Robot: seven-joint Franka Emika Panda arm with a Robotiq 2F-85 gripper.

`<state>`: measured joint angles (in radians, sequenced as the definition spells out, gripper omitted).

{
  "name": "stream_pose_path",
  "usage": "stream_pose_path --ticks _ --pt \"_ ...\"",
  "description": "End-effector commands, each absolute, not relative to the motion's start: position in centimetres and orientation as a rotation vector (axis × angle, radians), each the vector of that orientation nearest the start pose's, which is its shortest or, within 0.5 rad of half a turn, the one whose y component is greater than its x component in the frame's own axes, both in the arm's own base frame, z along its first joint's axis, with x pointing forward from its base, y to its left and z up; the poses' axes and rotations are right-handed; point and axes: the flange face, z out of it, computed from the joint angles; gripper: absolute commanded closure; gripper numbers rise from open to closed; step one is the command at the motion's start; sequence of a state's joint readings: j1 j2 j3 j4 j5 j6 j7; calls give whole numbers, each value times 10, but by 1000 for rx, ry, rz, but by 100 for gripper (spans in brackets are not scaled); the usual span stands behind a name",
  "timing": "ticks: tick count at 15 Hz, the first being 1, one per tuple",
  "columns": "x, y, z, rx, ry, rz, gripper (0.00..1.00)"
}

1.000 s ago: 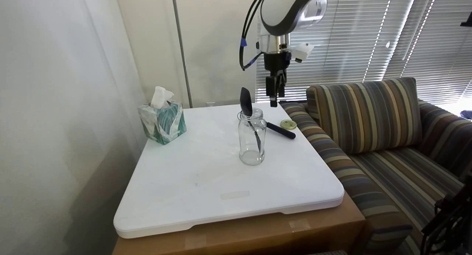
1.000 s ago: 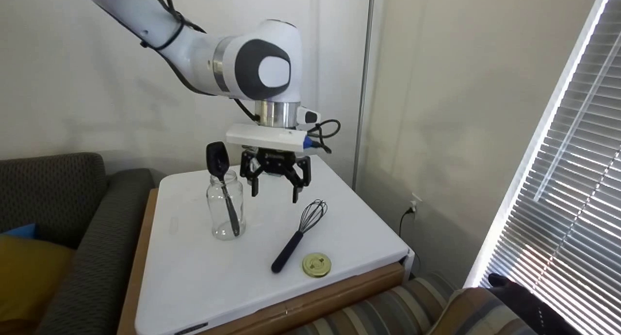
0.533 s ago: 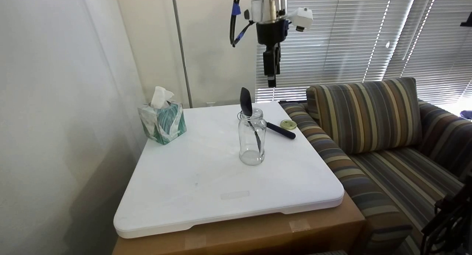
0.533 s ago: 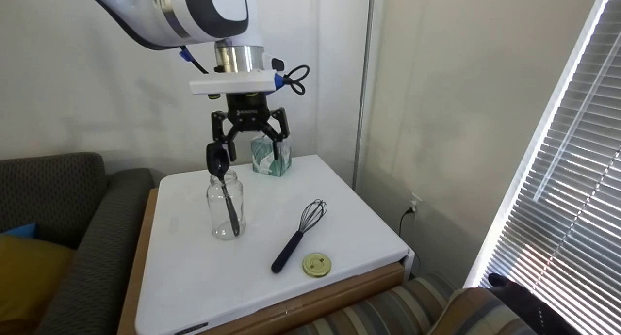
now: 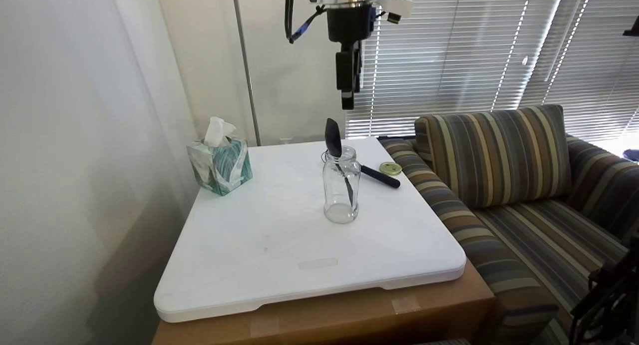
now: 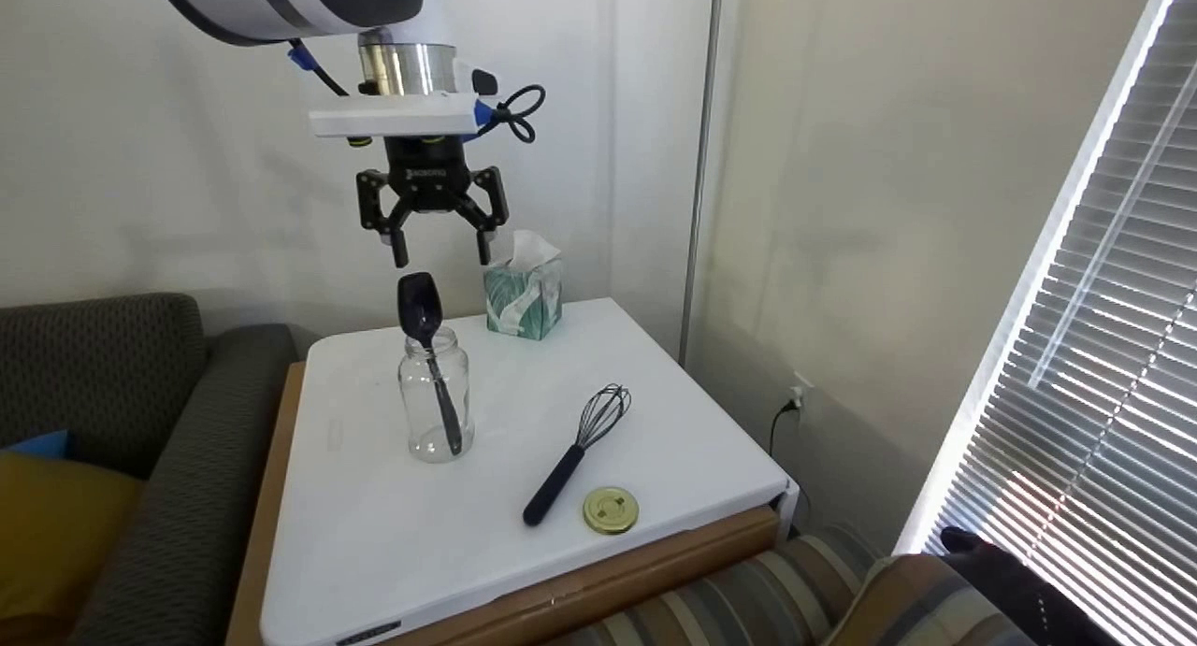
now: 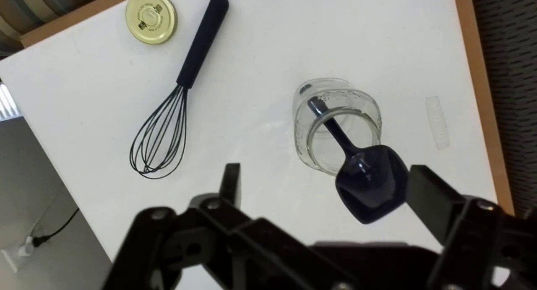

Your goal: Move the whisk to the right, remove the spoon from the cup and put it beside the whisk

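In exterior view: gripper (image 6: 441, 253) gapes, grasping nothing; spoon (image 6: 421, 309) lower, near one finger (image 6: 399, 249). In exterior view: jar (image 5: 335, 200) below gripper, spoon leaning inside. Wrist view: whisk (image 7: 187, 74) upper left, toward opposite finger (image 7: 230, 183); gripper looks off-centre, straight drop could clip spoon, toppling jar.

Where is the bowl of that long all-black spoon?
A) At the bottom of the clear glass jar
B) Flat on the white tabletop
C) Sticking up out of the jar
C: in both exterior views the long all-black spoon has its bowl up in the air, while its handle slants down inside the clear glass jar.
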<state>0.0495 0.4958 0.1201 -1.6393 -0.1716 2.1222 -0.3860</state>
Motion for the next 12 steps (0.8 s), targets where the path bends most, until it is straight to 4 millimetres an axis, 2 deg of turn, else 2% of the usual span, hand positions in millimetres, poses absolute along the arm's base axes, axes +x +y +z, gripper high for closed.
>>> stream_pose_path --ticks 1,6,12 --pt "671 102 331 -3065 -1007 28 0" --pt "668 102 325 -3058 -1052 37 0" --pt "672 120 325 -3117 -789 -6 0"
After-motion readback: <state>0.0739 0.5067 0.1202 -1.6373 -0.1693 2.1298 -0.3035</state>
